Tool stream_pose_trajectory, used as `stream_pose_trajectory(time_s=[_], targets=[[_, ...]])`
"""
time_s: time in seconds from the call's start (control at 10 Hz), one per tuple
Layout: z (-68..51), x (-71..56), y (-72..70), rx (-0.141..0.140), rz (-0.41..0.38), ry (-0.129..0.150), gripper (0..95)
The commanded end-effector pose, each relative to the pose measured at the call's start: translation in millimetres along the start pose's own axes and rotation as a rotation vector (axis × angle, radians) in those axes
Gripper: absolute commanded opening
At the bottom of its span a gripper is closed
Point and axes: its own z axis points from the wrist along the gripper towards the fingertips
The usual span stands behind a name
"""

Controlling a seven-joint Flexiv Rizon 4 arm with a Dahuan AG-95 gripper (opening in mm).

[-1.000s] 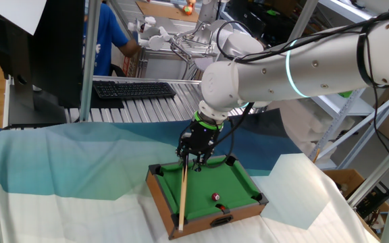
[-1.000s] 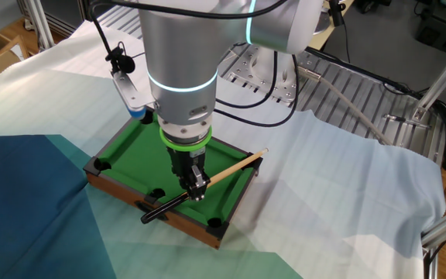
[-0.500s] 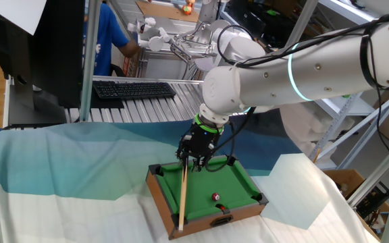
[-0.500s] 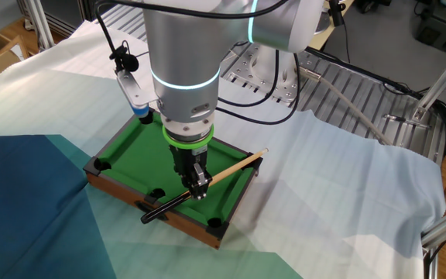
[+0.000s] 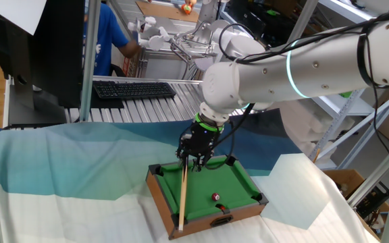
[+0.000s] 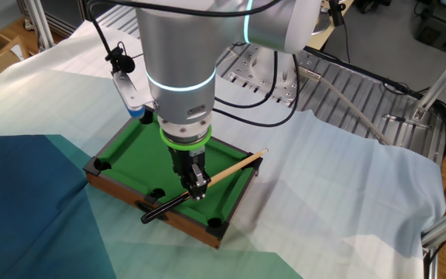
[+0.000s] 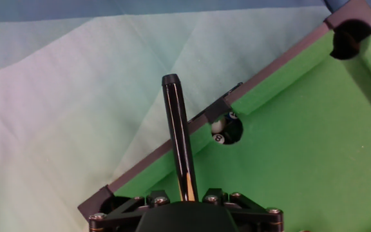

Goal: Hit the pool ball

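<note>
The mini pool table (image 5: 204,219) has green felt and a wooden frame and sits on the cloth. The pool ball (image 5: 216,197), tiny and dark red with a white spot, lies on the felt near the table's front right in one fixed view. My gripper (image 5: 195,160) is shut on a cue stick (image 5: 182,199) that lies across the felt to the left of the ball, apart from it. In the other fixed view my gripper (image 6: 196,184) holds the cue (image 6: 235,167) and the ball is hidden. The hand view shows the cue's black handle (image 7: 178,129) past my gripper (image 7: 187,197).
A side pocket (image 7: 224,132) holds small black and white balls. A corner pocket (image 7: 344,38) shows at the top right. A keyboard (image 5: 134,89) lies on the roller rack behind. A pale patch of the cloth lies right of the table. A person in blue (image 5: 107,40) is at the back.
The arm swayed slightly and is back where it was. The cue and the red ball sit in the same places.
</note>
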Motion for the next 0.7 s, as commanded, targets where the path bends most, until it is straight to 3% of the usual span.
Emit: stream_pose_trajectory(time_s=[0.1,0.5,0.6,0.7], targets=[[-0.6,0.0,0.2,0.02,0.008,0.018,38.0],[-0.6,0.0,0.2,0.096,0.006,0.024,38.0],[-0.6,0.0,0.2,0.12,0.012,0.04,38.0],[-0.6,0.0,0.2,0.122,0.014,0.043,38.0]])
